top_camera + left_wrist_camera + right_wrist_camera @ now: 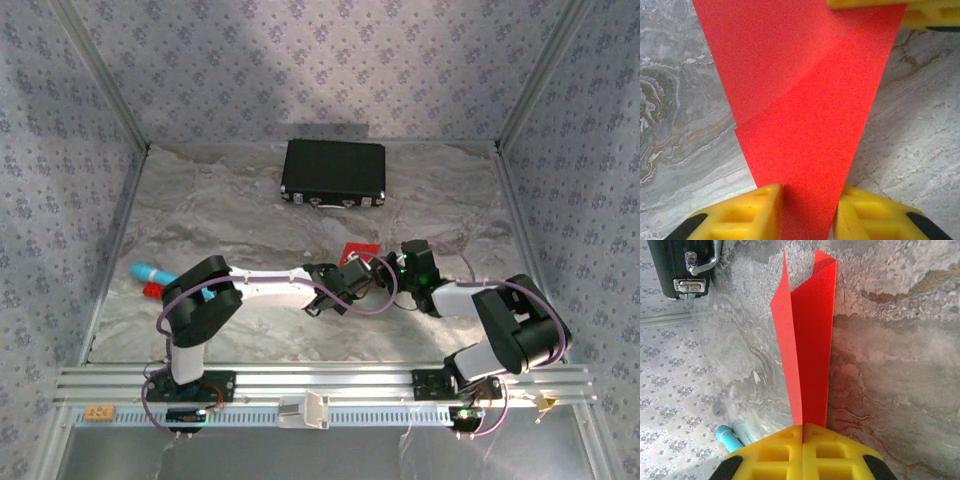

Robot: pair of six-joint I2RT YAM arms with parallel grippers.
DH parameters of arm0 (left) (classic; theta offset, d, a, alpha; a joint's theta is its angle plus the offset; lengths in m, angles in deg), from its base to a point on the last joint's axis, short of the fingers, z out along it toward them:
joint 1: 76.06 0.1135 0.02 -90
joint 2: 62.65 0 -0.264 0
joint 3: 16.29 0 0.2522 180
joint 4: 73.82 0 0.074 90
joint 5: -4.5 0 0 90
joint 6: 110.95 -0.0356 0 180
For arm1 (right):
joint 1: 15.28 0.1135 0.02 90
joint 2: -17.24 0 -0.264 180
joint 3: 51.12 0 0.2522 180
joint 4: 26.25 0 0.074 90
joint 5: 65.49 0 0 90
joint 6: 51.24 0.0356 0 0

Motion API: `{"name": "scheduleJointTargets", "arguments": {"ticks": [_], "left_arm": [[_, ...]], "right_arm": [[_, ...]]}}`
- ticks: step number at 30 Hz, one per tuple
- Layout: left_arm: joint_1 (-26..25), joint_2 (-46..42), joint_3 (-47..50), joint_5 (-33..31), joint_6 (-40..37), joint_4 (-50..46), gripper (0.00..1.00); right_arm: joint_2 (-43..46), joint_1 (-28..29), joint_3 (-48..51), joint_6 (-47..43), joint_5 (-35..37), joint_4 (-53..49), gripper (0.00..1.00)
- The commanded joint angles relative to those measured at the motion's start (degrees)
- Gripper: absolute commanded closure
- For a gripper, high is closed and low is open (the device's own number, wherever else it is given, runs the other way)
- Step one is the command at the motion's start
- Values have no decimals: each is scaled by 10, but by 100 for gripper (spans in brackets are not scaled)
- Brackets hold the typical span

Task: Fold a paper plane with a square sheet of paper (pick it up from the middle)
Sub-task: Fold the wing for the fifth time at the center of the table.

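The red sheet of paper (358, 250) is folded lengthwise and held off the table mid-scene between the two arms. In the right wrist view the paper (807, 340) stands as two upright flaps meeting in a crease, and my right gripper (802, 427) is shut on its near end. In the left wrist view the paper (805, 100) narrows toward my left gripper (810, 192). The left jaws stand apart, one yellow finger (757, 210) at each edge of the paper. The right gripper's fingers (870, 4) pinch the far end at that view's top.
A black case (333, 172) with metal latches lies at the back centre of the marble-patterned table (220, 220); its corner shows as the black case (675, 265). A turquoise object (150, 272) lies at the left beside the left arm. Patterned walls enclose three sides.
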Motion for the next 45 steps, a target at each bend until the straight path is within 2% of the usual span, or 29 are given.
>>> {"name": "scheduleJointTargets", "arguments": {"ticks": [1,8,17,22,26,30,37,45], "left_arm": [[-4,1,-16,-15,-1,-13,70],[-5,-3,-12,-17,2,-7,69],[-5,1,-11,-16,8,-9,75],[-5,2,-4,-13,22,-6,78],[-5,-1,-3,-14,28,-5,79],[-4,0,0,-9,39,2,80],[21,-14,40,87,72,62,86],[54,-30,77,171,97,110,94]], "right_arm": [[11,3,-13,6,11,-12,98],[10,4,-12,7,13,-16,98],[12,4,-11,8,14,-17,96],[29,7,-14,-9,23,-45,89],[70,7,-23,-41,43,-116,82],[120,4,-24,-66,69,-188,71],[206,-8,-19,-96,108,-284,67],[258,-12,6,-94,125,-307,65]]}}
